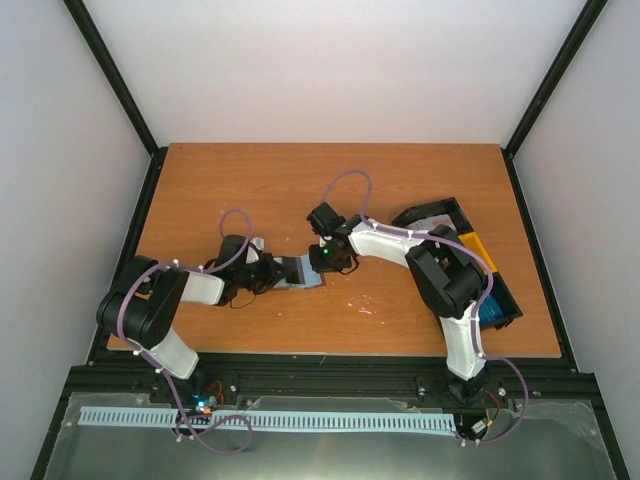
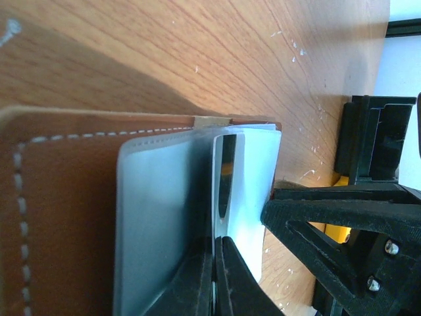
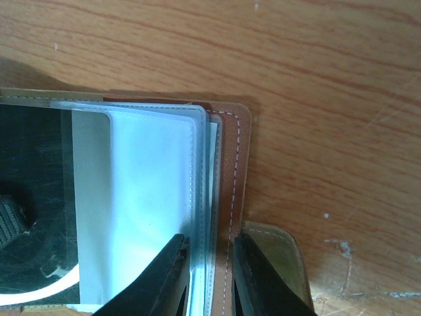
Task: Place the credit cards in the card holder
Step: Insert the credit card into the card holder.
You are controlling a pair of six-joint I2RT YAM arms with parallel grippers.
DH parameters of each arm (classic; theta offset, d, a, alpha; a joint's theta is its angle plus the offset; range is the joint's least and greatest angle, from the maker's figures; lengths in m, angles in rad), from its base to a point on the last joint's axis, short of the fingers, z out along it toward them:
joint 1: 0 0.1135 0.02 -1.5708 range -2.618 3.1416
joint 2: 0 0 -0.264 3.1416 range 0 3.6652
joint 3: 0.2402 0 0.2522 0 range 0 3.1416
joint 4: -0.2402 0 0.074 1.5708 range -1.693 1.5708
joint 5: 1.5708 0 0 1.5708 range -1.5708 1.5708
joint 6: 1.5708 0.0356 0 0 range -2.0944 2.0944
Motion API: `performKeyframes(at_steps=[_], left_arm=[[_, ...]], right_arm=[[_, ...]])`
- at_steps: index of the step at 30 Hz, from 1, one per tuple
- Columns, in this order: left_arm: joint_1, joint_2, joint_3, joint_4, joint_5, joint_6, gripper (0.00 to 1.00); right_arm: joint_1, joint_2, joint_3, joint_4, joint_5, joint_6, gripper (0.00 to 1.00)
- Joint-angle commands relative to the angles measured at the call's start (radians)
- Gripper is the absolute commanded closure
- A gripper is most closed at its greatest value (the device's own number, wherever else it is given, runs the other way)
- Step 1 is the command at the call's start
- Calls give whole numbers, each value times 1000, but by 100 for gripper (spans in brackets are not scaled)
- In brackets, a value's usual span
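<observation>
The card holder lies open and flat on the table between the two end effectors, with the black and yellow trays well off to its right. It looks light and floppy rather than stiff. It has a thin brown leather-like cover with pale stitching just inside its rounded edge and a small olive-brown clasp tab at one corner. Inside is a fan of clear, glossy, grey-blue plastic sleeves. Those sleeves are probably slippery and will bow or flip when pushed. The sensible hold is therefore a pinch on a single leaf near its free edge while the cover is pinned, so a pocket mouth gapes. The left end effector is clenched on one such leaf, its fingers meeting through the thin plastic. The right end effector stands partly closed at the holder's stitched edge, with sleeve edges and cover border in the gap. Whether it truly clamps them I cannot tell. One dark credit card, printed with a white curve, already sits inside a sleeve on the side of the holder away from that edge. Such cards are likely rigid, smooth and thin, hard to lift off a flat surface. They are best taken by a short edge and slid in squarely, since a skewed corner would probably snag a sleeve seam.
</observation>
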Motion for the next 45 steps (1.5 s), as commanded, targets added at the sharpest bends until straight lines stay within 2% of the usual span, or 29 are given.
performKeyframes(at_steps=[1,6,12,25,33,38,41,43,45], left_arm=[[-9,25,-2,-16,14,3,99],[-30,70,11,18,25,-15,98],[-58,71,65,-75,-8,9,95],[-59,-47,166,-465,-174,73,58],[-59,-73,216,-652,-238,97,42],[-59,-71,287,-779,-243,103,41],[-58,-69,292,-778,-249,110,43],[-59,-55,293,-764,-236,121,48],[-59,-40,295,-743,-210,135,59]], right_arm=[[28,89,-48,-13,-109,23,80],[29,87,-52,-3,-124,21,80],[28,86,-55,2,-131,10,81],[28,75,-57,4,-123,2,81],[30,75,-63,11,-130,-3,81],[28,72,-71,26,-150,-11,81],[28,69,-73,29,-152,-10,81],[28,70,-74,29,-153,-8,81],[28,72,-73,30,-155,-7,81]])
